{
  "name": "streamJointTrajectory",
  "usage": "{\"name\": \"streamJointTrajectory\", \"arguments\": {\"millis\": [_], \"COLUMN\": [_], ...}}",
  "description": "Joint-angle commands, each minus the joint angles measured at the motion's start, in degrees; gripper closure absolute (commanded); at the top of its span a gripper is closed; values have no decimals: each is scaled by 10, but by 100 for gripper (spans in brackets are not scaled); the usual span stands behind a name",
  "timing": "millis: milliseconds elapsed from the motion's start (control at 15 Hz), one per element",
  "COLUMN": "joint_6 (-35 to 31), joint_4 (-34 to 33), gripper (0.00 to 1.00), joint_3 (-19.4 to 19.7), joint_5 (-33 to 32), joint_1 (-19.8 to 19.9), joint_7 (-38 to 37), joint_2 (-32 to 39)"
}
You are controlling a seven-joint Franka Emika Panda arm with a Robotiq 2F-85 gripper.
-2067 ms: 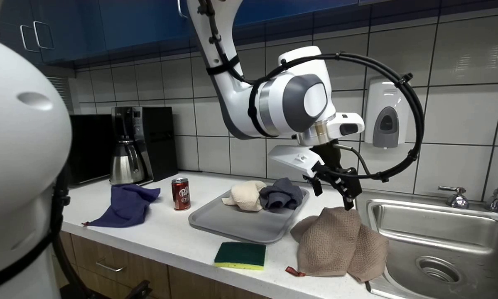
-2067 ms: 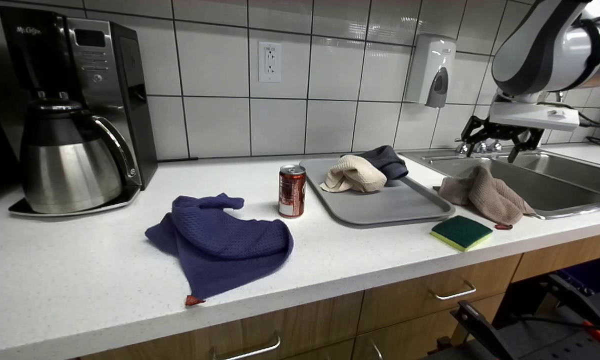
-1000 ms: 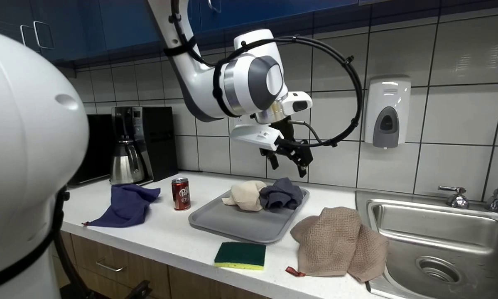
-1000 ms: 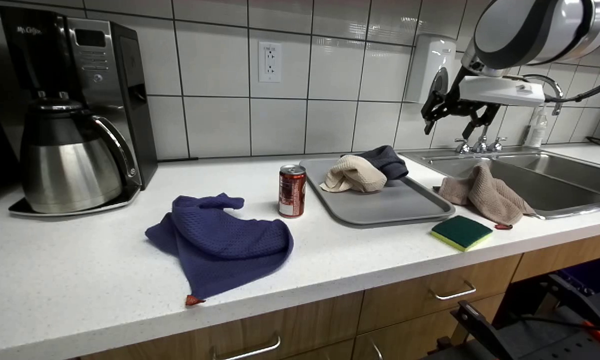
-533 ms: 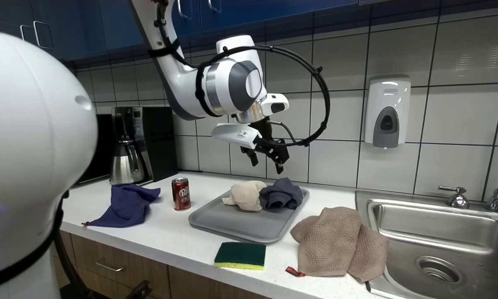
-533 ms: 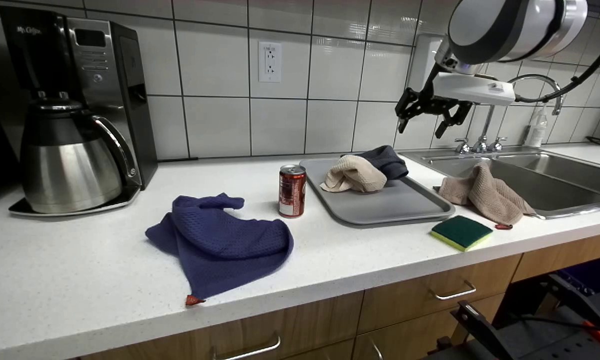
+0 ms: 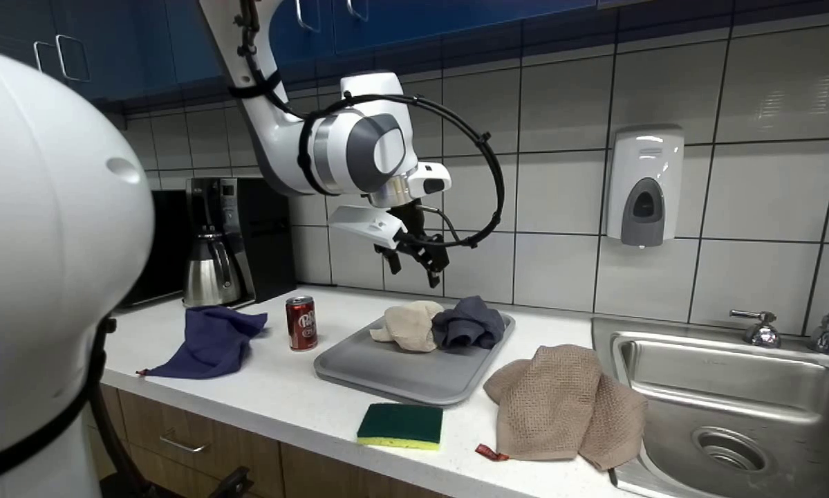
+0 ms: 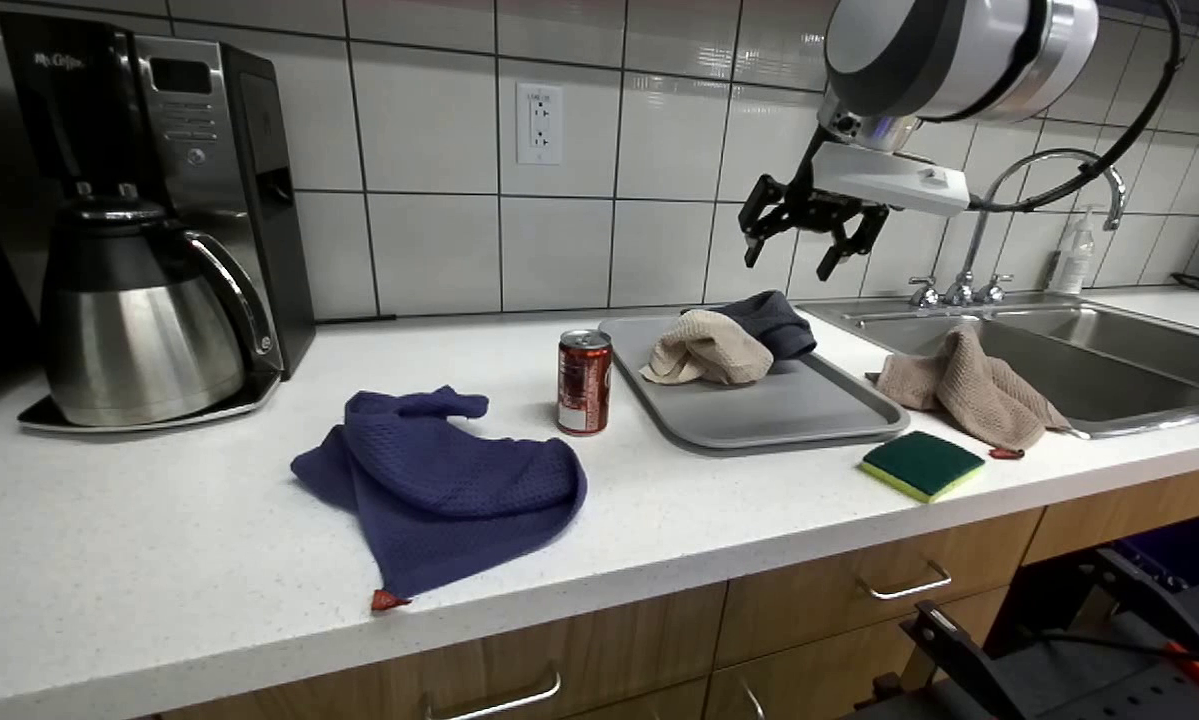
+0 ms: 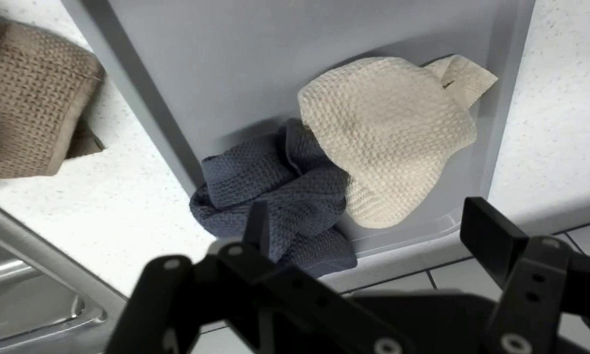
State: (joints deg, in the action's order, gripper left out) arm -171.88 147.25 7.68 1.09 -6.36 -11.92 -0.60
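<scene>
My gripper (image 9: 366, 211) stands open in the air, nothing between its fingers, in all current views. Below it lies a grey tray (image 7: 400, 377) holding two crumpled cloths. The cream cloth (image 9: 388, 128) and the dark grey-blue cloth (image 9: 275, 191) lie against each other near the tray's wall-side end. In the wrist view one finger (image 9: 258, 228) overlaps the dark cloth, while the other finger (image 9: 491, 241) shows past the tray's edge. Both exterior views place the gripper (image 8: 789, 265) well above the cloths, touching nothing. A brown cloth (image 7: 559, 401) rests beside the sink.
A green and yellow sponge (image 7: 400, 425) lies near the counter's front edge. Beyond the tray stand a red soda can (image 8: 584, 385), a purple-blue cloth (image 8: 449, 480) and a coffee maker (image 8: 149, 300). The steel sink (image 7: 718, 408) and a soap dispenser (image 7: 644, 187) are on the opposite side.
From above the brown cloth by the sink, my gripper has risen and travelled sideways to over the tray, towards the can. Its jaws have stayed open. The cloths, can and sponge have not moved.
</scene>
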Motion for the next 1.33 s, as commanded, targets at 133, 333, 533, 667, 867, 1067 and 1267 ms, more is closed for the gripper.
{"name": "streamJointTrajectory", "arguments": {"millis": [133, 333, 533, 667, 867, 1067, 1267], "joint_6": [-3, -2, 0, 2, 5, 11, 18], "joint_4": [-53, -81, -110, -125, -143, -160, -173], "gripper": [0, 0, 0, 0, 0, 0, 0], "joint_3": [-37, -40, -42, -43, -48, -57, -67], "joint_5": [21, 14, 9, 6, 3, 6, 10], "joint_1": [31, 34, 33, 32, 29, 30, 32], "joint_7": [38, 40, 40, 42, 53, 62, 70], "joint_2": [58, 87, 113, 128, 146, 164, 179]}}
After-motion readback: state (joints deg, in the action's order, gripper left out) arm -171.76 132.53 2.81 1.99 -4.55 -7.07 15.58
